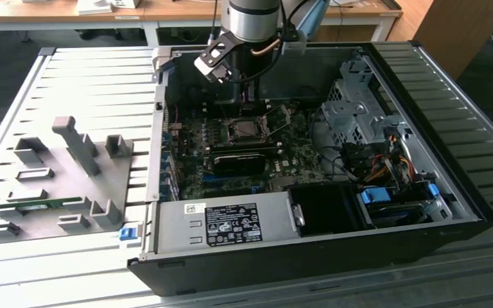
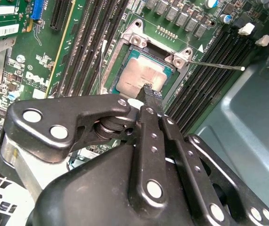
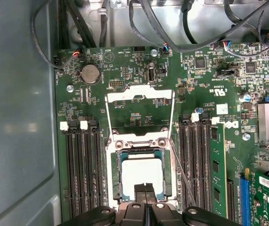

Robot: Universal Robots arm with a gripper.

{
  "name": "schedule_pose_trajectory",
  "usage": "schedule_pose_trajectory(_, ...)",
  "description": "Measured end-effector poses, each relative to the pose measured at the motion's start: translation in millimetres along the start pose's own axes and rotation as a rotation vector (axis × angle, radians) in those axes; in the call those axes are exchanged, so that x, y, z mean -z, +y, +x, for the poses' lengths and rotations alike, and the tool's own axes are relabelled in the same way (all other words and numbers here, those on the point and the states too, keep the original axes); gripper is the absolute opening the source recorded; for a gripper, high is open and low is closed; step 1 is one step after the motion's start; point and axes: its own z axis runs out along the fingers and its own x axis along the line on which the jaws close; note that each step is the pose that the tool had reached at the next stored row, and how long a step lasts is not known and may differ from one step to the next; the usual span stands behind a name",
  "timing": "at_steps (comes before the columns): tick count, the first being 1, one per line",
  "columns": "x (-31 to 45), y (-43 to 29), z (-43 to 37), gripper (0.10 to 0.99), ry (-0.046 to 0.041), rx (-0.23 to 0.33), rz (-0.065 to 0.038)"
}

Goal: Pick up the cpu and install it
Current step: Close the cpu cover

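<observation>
The cpu (image 3: 142, 175) lies flat in the square socket on the motherboard (image 3: 125, 70), its silvery top showing, also seen in the second wrist view (image 2: 141, 77) and small in the exterior view (image 1: 246, 130). The socket's metal load plate (image 3: 140, 94) is flipped open and its thin lever (image 2: 219, 66) sticks out to one side. My gripper (image 3: 145, 193) hangs over the near edge of the cpu with its two dark fingertips pressed together and nothing between them (image 2: 151, 96). In the exterior view the arm (image 1: 251, 25) stands well above the board inside the open computer case.
Dark memory slots (image 3: 85, 169) flank the socket, one holding a green stick (image 3: 216, 160). The case wall (image 3: 16, 117) and cables (image 3: 148, 23) are close by. A power supply (image 1: 221, 224), drive cage (image 1: 358, 109) and a grey fixture plate (image 1: 58, 186) outside the case show in the exterior view.
</observation>
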Motion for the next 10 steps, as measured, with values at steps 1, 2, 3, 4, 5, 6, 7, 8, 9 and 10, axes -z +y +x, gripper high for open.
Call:
schedule_pose_trajectory(1, 0.1, 0.0, 0.0, 0.106, 0.0001, 0.000, 0.000)
schedule_pose_trajectory(2, 0.2, 0.0, 0.0, 0.106, 0.0001, 0.000, 0.000)
schedule_pose_trajectory(3, 0.5, 0.0, 0.0, 0.106, -0.0002, 0.000, 0.000)
schedule_pose_trajectory(4, 0.6, 0.0, 0.0, 0.106, -0.0001, 0.000, 0.000)
schedule_pose_trajectory(5, 0.8, 0.0, 0.0, 0.106, -0.0002, 0.000, 0.000)
schedule_pose_trajectory(6, 1.0, 0.0, 0.0, 0.106, -0.0003, 0.000, 0.000)
schedule_pose_trajectory(7, 1.3, 0.0, -0.1, 0.106, -0.0003, 0.000, 0.000)
schedule_pose_trajectory(8, 1.7, 0.0, -0.1, 0.106, -0.0003, 0.000, 0.000)
schedule_pose_trajectory(9, 2.0, 0.0, -0.1, 0.106, -0.0002, 0.000, 0.000)
schedule_pose_trajectory(10, 2.4, 0.0, -0.1, 0.106, -0.0002, 0.000, 0.000)
